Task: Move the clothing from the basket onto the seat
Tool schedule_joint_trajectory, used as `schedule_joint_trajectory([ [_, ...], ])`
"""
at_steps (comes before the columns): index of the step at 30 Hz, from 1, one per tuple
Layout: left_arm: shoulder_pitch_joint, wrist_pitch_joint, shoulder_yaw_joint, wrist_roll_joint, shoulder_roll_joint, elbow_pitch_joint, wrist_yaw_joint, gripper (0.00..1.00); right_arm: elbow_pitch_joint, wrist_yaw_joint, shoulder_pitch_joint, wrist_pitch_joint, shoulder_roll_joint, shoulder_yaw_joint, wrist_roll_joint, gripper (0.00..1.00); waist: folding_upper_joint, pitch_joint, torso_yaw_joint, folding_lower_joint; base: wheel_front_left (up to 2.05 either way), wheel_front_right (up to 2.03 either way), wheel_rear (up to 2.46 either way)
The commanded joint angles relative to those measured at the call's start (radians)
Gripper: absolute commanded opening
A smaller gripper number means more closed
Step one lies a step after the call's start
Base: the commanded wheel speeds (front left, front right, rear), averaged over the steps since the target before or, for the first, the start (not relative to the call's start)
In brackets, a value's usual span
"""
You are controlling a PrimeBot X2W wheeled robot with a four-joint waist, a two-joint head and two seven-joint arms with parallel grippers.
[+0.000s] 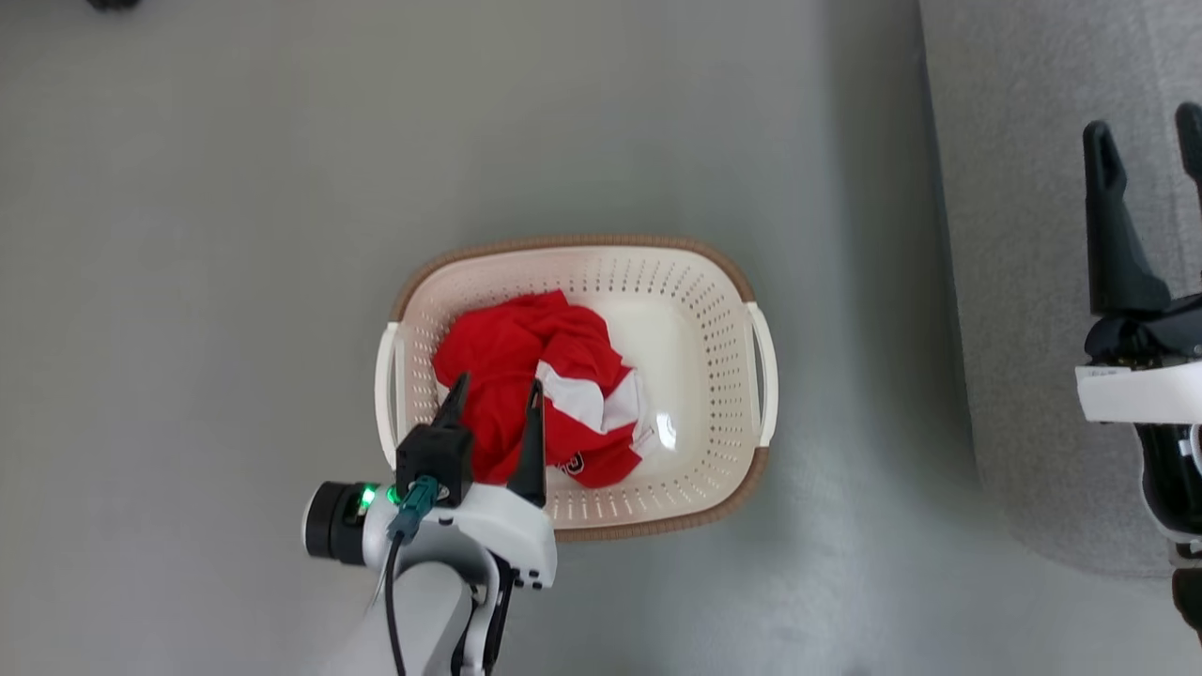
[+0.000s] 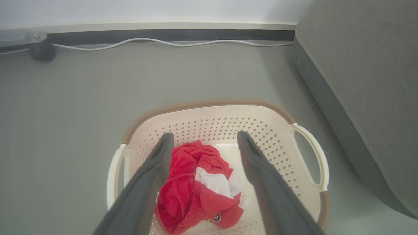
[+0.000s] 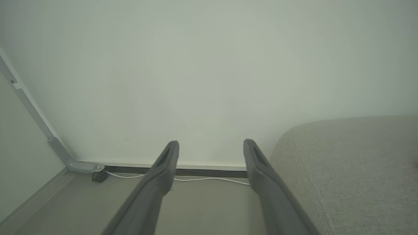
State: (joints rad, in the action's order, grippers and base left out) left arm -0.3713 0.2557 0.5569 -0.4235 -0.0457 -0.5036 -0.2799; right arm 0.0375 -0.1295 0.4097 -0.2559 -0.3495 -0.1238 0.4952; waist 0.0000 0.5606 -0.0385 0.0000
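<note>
While my left pincer (image 1: 496, 392) hangs spread wide and empty over the near side of the basket (image 1: 714, 282), its fingers frame the crumpled red clothing (image 1: 507, 347) lying in the basket's left half. The basket stands on the grey floor (image 1: 188, 282). My right pincer (image 1: 1146, 127), likewise spread and empty, hovers over the seat (image 1: 1014, 235).

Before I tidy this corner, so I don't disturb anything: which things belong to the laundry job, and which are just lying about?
Job: red clothing, cream basket holding it, grey seat, open left claw above the basket.
Lying about: white cable, dark wheel beside it.
</note>
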Motion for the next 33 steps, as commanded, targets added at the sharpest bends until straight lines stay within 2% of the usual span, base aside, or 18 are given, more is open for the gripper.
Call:
schedule_joint_trajectory([
  [1,-0.019,0.006,-0.017,-0.005,-0.004,0.009,-0.007,1.00,-0.032,-0.001,-0.003,-0.006,-0.020,-0.013,0.009,1.00,0.0000,0.051,-0.009,0.0000,0.00,0.00,0.00],
  [11,-0.218,0.006,0.110,-0.084,-0.004,-0.175,-0.007,1.00,-0.070,-0.001,0.049,-0.006,-0.033,-0.020,0.028,1.00,0.0000,0.183,-0.039,0.0000,0.00,0.00,0.00],
  [22,-0.435,0.002,0.306,-0.171,-0.004,-0.420,0.008,1.00,-0.118,-0.001,0.113,-0.006,-0.025,-0.043,0.044,1.00,0.0000,0.313,-0.088,0.0000,0.00,0.00,0.00],
  [28,-0.563,-0.070,0.425,-0.232,-0.004,-0.540,0.004,1.00,-0.139,-0.001,0.155,-0.006,-0.008,-0.063,0.056,1.00,0.0000,0.382,-0.125,0.0000,0.00,0.00,0.00],
  [33,-0.633,-0.117,0.489,-0.242,-0.004,-0.605,-0.003,1.00,-0.146,-0.001,0.175,-0.006,0.003,-0.067,0.061,1.00,0.0000,0.425,-0.146,0.0000,0.00,0.00,0.00],
])
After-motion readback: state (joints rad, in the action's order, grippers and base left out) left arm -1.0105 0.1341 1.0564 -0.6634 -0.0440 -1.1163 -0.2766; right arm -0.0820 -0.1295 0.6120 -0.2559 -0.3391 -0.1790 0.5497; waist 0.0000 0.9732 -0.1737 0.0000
